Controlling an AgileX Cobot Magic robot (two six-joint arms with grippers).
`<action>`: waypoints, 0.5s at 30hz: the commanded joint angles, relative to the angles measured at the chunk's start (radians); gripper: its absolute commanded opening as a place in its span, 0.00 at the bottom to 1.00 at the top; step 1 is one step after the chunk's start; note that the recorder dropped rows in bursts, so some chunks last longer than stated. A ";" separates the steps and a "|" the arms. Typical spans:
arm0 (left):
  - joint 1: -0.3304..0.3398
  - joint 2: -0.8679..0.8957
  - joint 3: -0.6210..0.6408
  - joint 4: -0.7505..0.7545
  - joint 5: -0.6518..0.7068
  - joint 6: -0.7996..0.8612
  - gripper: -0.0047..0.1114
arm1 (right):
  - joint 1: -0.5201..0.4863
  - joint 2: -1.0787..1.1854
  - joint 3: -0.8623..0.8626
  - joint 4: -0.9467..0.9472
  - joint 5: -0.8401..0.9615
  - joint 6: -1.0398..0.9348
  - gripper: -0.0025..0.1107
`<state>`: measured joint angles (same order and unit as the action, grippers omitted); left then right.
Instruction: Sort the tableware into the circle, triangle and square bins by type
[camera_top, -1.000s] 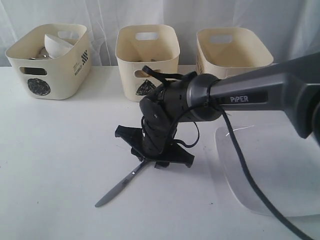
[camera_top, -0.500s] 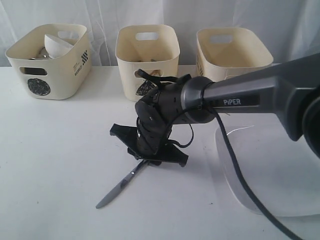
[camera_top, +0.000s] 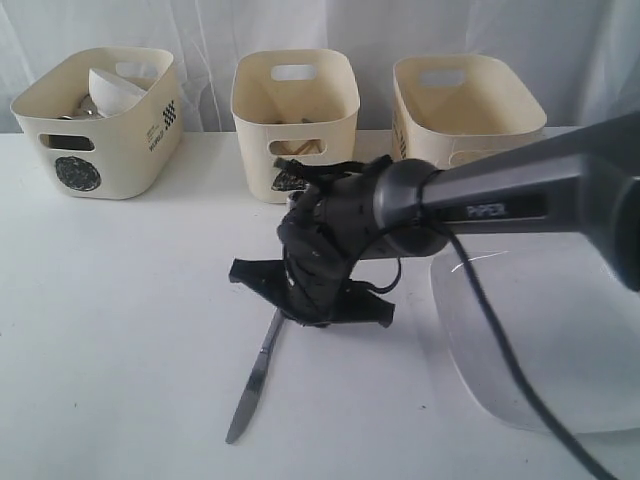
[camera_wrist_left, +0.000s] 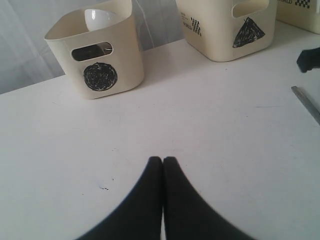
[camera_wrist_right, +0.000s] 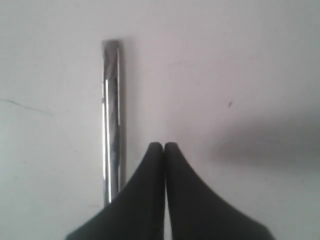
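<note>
Hard bits first. In the outside view the right arm (camera_top: 520, 195) sits over its own fingertips, so we can't read that gripper from there. It also covers most of the scribble on the triangle tub (camera_top: 295, 100) and the marked front of the third tub (camera_top: 468, 100) next to it. The white plate (camera_top: 530, 350), out front and off to that same side of the triangle tub, runs off the frame edge. In the circle tub (camera_top: 100, 120) on the other side we only make out a white bowl (camera_top: 115, 88) poking up.

The wrist cams fill it in. The right gripper (camera_wrist_right: 163, 147) has its fingers pressed together with nothing between them. The knife (camera_wrist_right: 111, 120) lies just beside them on the table (camera_wrist_right: 240, 75), part of it slipping behind one finger. The outside view has the knife flat in front of the triangle tub, blade pointing away from it. The left gripper (camera_wrist_left: 163, 161) is pinched closed and empty too, well out from the triangle tub, whose triangle shows clean here.
</note>
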<state>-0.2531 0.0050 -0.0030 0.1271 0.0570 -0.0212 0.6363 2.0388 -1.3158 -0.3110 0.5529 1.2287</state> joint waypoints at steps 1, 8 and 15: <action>-0.005 -0.005 0.003 -0.007 -0.004 -0.002 0.04 | -0.067 -0.121 0.100 -0.051 -0.138 -0.015 0.02; -0.005 -0.005 0.003 -0.007 -0.004 -0.002 0.04 | -0.100 -0.213 0.166 0.146 -0.120 -0.458 0.02; -0.005 -0.005 0.003 -0.007 -0.004 -0.002 0.04 | -0.079 -0.209 0.035 0.418 0.094 -1.456 0.02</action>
<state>-0.2531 0.0050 -0.0030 0.1271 0.0570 -0.0212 0.5514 1.8336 -1.2292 0.0203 0.5610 0.1280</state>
